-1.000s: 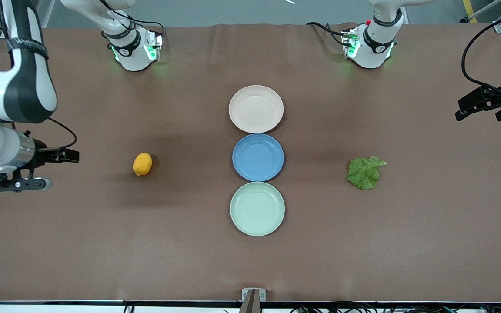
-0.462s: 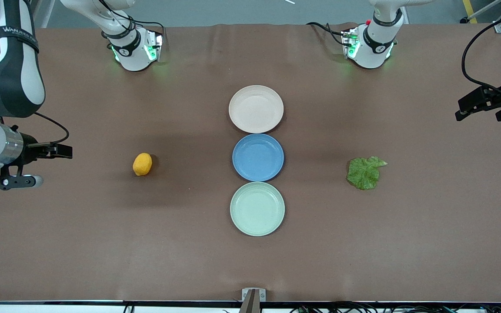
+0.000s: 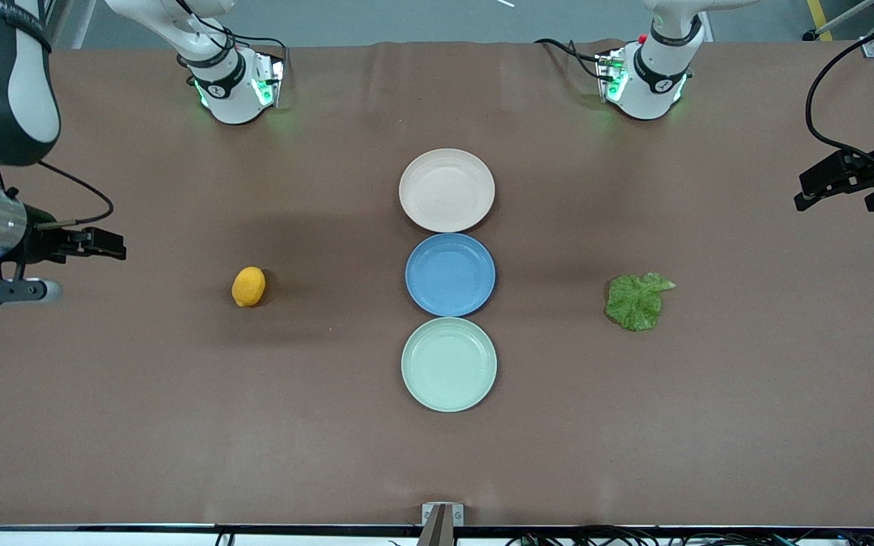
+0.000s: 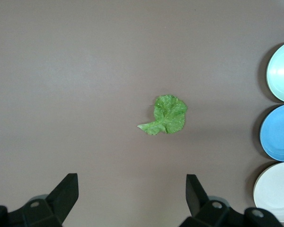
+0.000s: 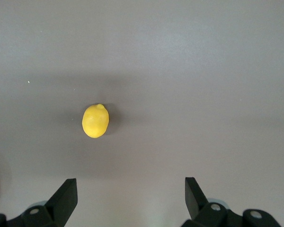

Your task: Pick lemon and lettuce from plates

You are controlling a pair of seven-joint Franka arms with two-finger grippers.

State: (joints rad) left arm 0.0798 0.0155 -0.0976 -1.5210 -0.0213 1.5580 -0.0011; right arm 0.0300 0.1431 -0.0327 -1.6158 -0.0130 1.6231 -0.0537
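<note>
Presently, read both pairs of fingers as spread wide and empty: left fingers [image 4: 66, 195] aloft over the desk edge at the left arm's end, right fingers [image 5: 65, 197] aloft over the edge at the right arm's end.

Locate the lettuce [image 3: 636, 302] flat on the bare desk, between the plate row and the left arm's end. Locate the lemon [image 3: 248, 287] likewise on bare desk, toward the right arm's end. Note neither on a plate. Note the beige plate [image 3: 447, 189], blue plate [image 3: 450, 274] and mint plate [image 3: 448, 364] in a row across the desk's middle, all empty.

Expect two likely faults on any regrasp:
- Lemon: risk of rolling away if pinched off-centre on its rounded skin.
- Lettuce: risk of scraping the desk or tearing the leaf, lying so flat.

Consult the front view for both arms and the full plate row together. Consult the left wrist view for the leaf's pale stem end and its line-up between the fingers. Consult the right wrist view for the lemon's offset toward one finger.
</note>
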